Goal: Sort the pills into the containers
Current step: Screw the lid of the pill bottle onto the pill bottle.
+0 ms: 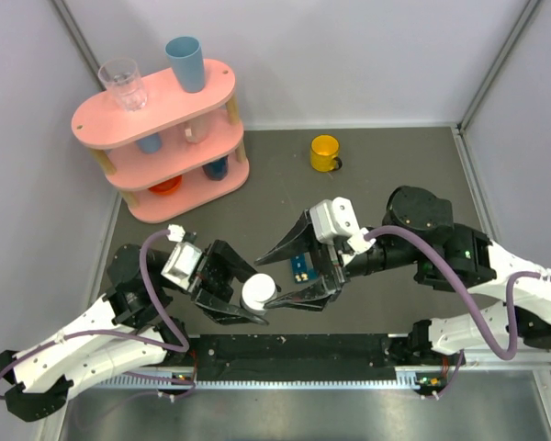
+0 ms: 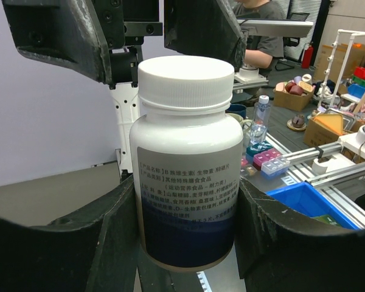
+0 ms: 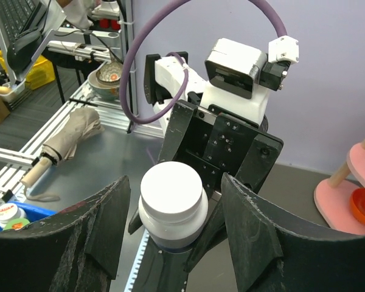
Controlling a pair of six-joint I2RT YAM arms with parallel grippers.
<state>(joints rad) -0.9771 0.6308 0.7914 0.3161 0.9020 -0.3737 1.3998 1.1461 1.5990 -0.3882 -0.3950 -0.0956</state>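
The white bottle [image 2: 185, 164] is pinched by the left tool [image 2: 185, 219]. The right tool [image 3: 176, 225] is spread around its cap [image 3: 173, 188] (no contact seen), which should be centred before closing. The teal pill box [image 1: 300, 267] lies on the counter [image 1: 395, 165], just right of the bottle.

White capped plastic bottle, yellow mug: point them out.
White capped plastic bottle [image 2: 185, 164], left wrist view, upper part of its label.
Yellow mug [image 1: 324, 152], top external view, its open top.

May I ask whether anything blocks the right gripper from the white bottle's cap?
Nothing visible does: the right gripper, open, flanks the round white cap with gaps either side; the left gripper clamps the white plastic bottle.
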